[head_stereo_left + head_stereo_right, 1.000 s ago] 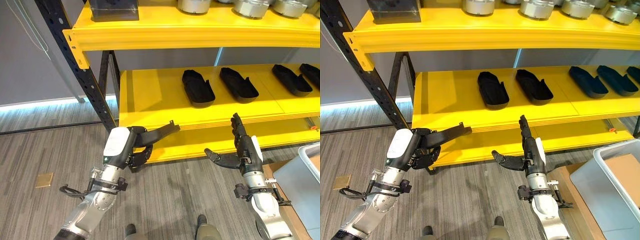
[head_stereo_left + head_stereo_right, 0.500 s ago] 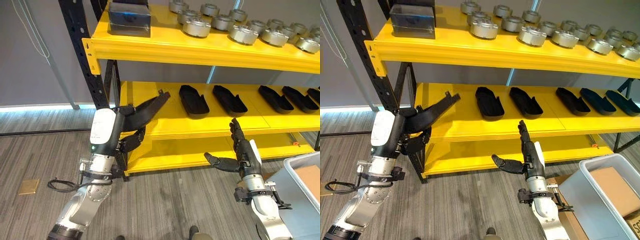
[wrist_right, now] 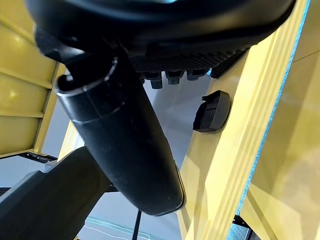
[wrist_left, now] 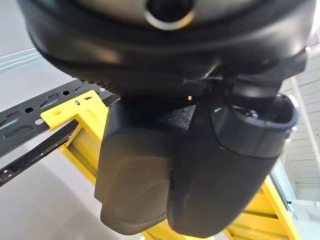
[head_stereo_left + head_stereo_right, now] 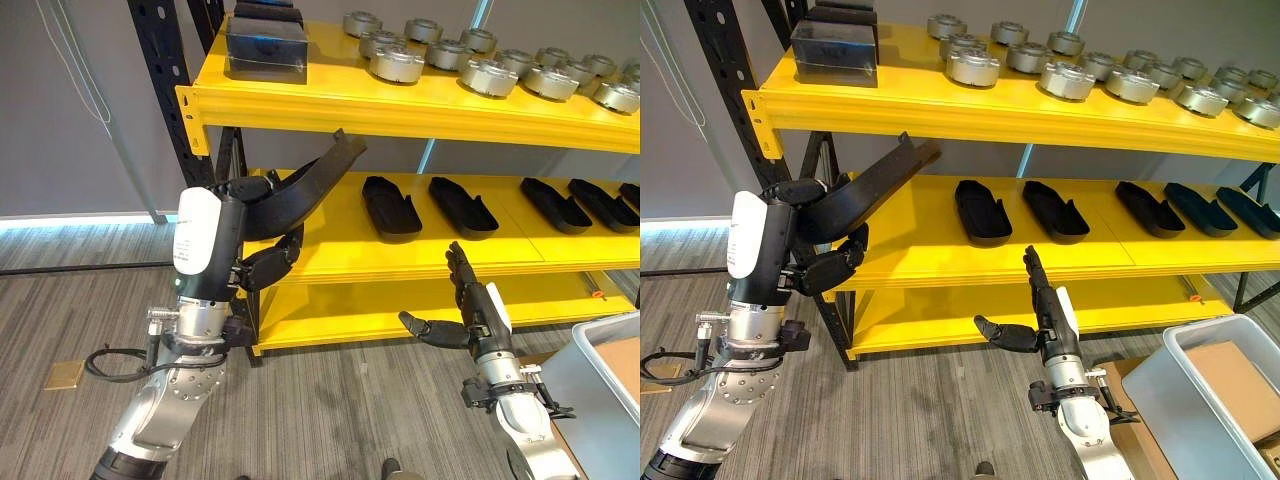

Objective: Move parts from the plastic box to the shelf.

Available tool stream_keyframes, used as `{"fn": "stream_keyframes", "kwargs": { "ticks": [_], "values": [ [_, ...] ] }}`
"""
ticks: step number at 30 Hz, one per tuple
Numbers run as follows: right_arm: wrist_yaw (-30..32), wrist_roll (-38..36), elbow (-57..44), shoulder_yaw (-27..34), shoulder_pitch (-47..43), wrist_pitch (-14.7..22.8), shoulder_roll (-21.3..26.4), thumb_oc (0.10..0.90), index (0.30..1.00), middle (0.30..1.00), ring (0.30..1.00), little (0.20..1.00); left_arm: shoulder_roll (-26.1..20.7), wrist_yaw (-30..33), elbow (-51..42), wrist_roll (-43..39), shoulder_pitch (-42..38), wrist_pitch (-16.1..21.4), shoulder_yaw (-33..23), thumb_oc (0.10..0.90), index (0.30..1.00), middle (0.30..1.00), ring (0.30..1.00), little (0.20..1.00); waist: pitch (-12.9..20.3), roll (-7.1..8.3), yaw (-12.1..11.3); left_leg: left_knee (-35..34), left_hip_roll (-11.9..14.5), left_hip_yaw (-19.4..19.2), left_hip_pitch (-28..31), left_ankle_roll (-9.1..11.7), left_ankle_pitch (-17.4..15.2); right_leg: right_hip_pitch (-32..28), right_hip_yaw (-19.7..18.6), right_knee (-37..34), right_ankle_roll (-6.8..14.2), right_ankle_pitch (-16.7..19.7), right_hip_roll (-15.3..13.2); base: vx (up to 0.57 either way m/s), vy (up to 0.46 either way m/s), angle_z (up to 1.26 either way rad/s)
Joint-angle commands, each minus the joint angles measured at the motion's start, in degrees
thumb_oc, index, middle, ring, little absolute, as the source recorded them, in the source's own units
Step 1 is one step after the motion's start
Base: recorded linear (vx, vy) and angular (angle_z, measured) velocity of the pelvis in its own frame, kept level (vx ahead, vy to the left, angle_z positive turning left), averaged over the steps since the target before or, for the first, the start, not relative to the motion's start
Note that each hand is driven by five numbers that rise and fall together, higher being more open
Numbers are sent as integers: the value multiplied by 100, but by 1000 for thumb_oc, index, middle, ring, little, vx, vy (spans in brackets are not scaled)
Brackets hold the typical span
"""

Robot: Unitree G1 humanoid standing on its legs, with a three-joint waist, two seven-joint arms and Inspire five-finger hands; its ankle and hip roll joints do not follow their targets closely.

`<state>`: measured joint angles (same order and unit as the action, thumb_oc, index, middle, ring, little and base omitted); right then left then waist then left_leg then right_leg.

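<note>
- Left hand (image 5: 250,235) curled round a long black part (image 5: 310,185), raised in front of the yellow shelf (image 5: 330,225).
- Right hand (image 5: 470,315) empty, fingers straight, thumb out.
- Plastic box (image 5: 1185,385) at lower right.

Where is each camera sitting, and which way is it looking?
Left eye view: on the head, looking down at the yellow shelf; left hand holds a long black part, right hand is open.
Right eye view: beside it, same scene, both arms, plus the grey plastic box.
Left wrist view: on the left wrist, along its hand toward the shelf frame.
Right wrist view: on the right wrist, along its hand toward the shelf edge.
Shared: both eye views show the shelf, part and hands.
</note>
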<state>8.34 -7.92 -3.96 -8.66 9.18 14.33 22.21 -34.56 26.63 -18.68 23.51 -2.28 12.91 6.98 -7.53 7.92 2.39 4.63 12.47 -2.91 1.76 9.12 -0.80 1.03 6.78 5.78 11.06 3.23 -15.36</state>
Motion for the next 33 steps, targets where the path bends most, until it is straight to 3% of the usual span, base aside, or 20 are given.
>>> {"fn": "stream_keyframes", "kwargs": {
  "ticks": [1, 10, 17, 24, 33],
  "values": [
    [38, 34, -532, 188, -434, 445, 105, 900, 1000, 1000, 1000, 1000, -72, 627, -9, 511, -1242, 167, -3, 400, 300, 300, 300, 300, 328, 82, 143, 155, -102, -345, 74, -425, -268, -370, -47, 180, 93, 32, -70, 0, 0, 0],
    [-127, -37, -446, 67, -460, 403, 124, 900, 1000, 1000, 1000, 1000, -180, 771, 1648, 1780, -2361, -567, 738, 400, 300, 300, 300, 300, 349, 2, 367, 76, -30, -442, 213, -386, -224, -309, -148, 291, 83, -94, -20, 19, -14, -4],
    [-241, -254, -363, -96, -467, 401, 106, 900, 1000, 1000, 1000, 1000, 71, 868, 2821, 2066, -3129, -1004, 1229, 400, 300, 300, 300, 300, 251, -57, 541, 77, 45, -514, 214, -341, -121, -164, -208, 418, 28, -204, 39, -10, -30, -7],
    [-291, -295, -393, -207, -406, 445, 186, 900, 1000, 1000, 1000, 1000, 74, 1180, 3444, 2021, -3585, -1376, 1086, 400, 300, 300, 300, 300, 91, -91, 660, 48, 145, -598, 200, -278, -70, 54, -298, 561, -7, -357, 135, -39, -38, -12],
    [-375, -339, -409, -238, -367, 535, 343, 900, 1000, 1000, 1000, 1000, -517, 1615, 3929, 1808, -3720, -1714, 485, 400, 300, 300, 300, 300, -91, -96, 687, -7, 270, -645, 66, -201, 112, 360, -382, 692, -62, -374, 268, -55, -41, -8]
  ]
}}
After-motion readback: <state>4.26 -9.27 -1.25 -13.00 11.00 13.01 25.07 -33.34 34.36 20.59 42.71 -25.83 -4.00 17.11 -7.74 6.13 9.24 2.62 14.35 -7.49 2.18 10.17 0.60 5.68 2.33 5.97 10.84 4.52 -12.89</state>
